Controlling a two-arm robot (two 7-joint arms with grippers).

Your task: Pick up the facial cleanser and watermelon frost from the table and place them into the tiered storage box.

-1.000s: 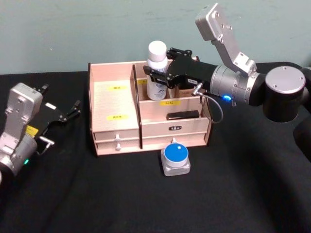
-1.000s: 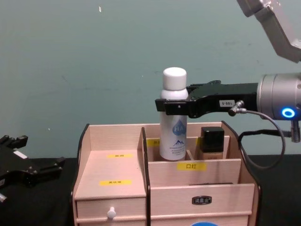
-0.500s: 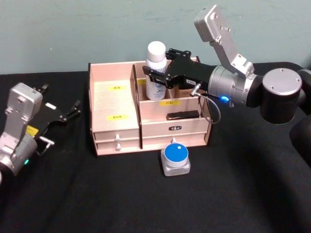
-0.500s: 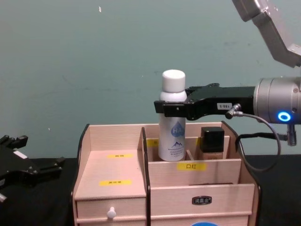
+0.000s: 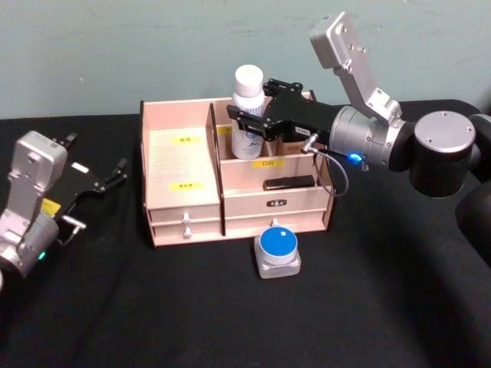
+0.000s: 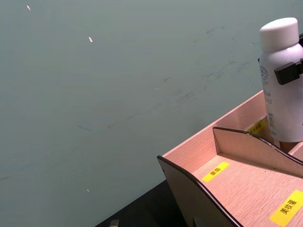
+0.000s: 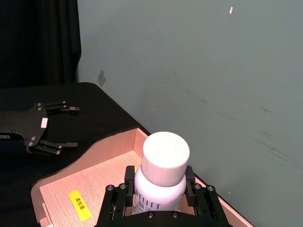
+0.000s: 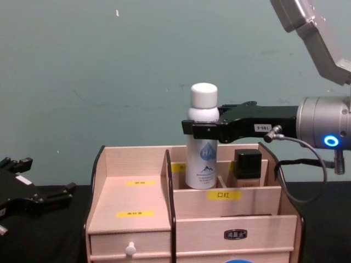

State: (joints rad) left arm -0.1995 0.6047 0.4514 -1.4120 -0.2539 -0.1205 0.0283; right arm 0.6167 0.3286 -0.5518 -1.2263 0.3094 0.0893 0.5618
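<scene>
A teal wall [image 5: 115, 46] (scuffed, flecked white) rises behind the black-draped table [image 5: 153, 307].

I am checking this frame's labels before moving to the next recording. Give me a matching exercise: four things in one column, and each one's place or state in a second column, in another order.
Things:
1. white bottle
2. blue-lidded container
3. left gripper
4. dark-capped bottle

Places or states:
A. on the table, in front of the tiered storage box
B. open, left of the box, holding nothing
C. clamped in the right gripper, lower end inside a back compartment
D. standing free in the back compartment next to the white bottle's

Pairs: 1-C, 2-A, 3-B, 4-D
</scene>
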